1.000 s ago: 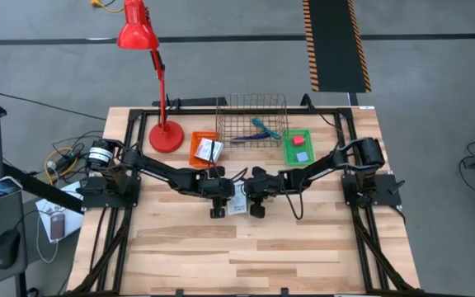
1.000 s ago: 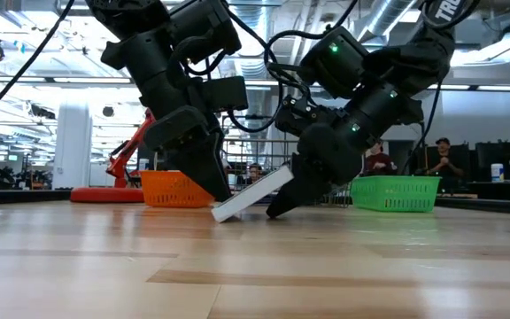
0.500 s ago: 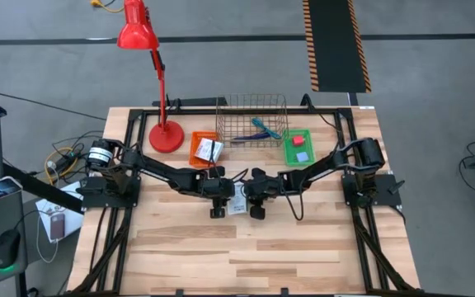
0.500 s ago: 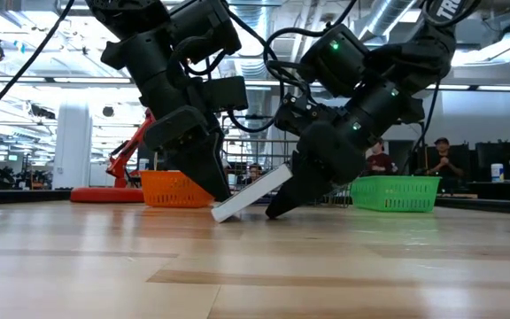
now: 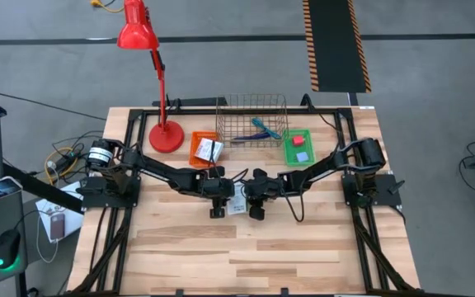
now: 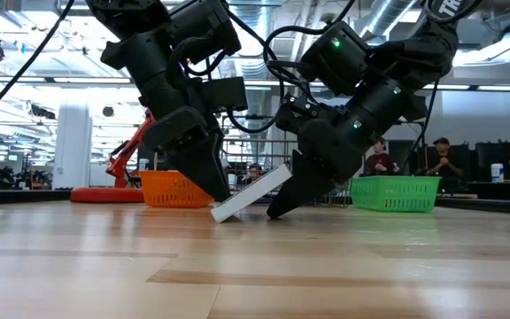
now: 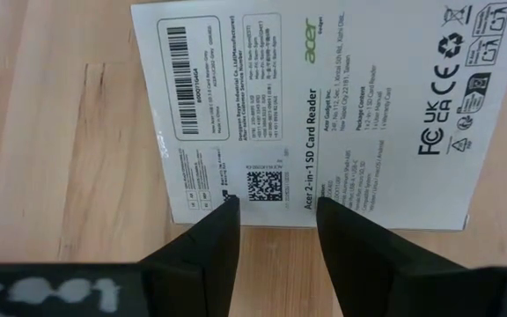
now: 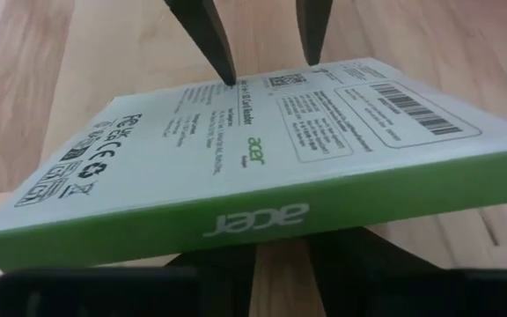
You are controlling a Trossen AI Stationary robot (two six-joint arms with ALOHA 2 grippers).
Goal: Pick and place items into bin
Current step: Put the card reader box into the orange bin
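Note:
A flat white box with dark print and a green side (image 6: 251, 193) sits tilted between my two grippers at mid-table (image 5: 237, 206). Its lower edge (image 6: 220, 213) is on the wood and its other edge is raised. My left gripper (image 7: 275, 204) points down at the lower edge, open. My right gripper (image 8: 282, 260) is open with its fingers below the raised green side. The teal-handled tool and dark pen (image 5: 262, 130) lie in the wire basket. White packets (image 5: 209, 149) sit in the orange tray, and the red block (image 5: 301, 140) sits in the green tray. My left gripper comes from above, slanting down, and sets both open fingertips (image 8: 230, 79) on the box's printed face at its lower edge (image 7: 271, 216), which rests on the table. My right gripper has both fingers (image 8: 223, 264) under the box's green side (image 8: 253, 220), slanting down from the table's right. The box leans on them, tilted.
The wire basket (image 5: 254, 122) stands at the far edge, between the orange tray (image 5: 196, 153) and the green tray (image 5: 291, 153). A red lamp's base (image 5: 165, 136) stands left of the orange tray. Bare wood lies on the near half of the table (image 5: 237, 256).

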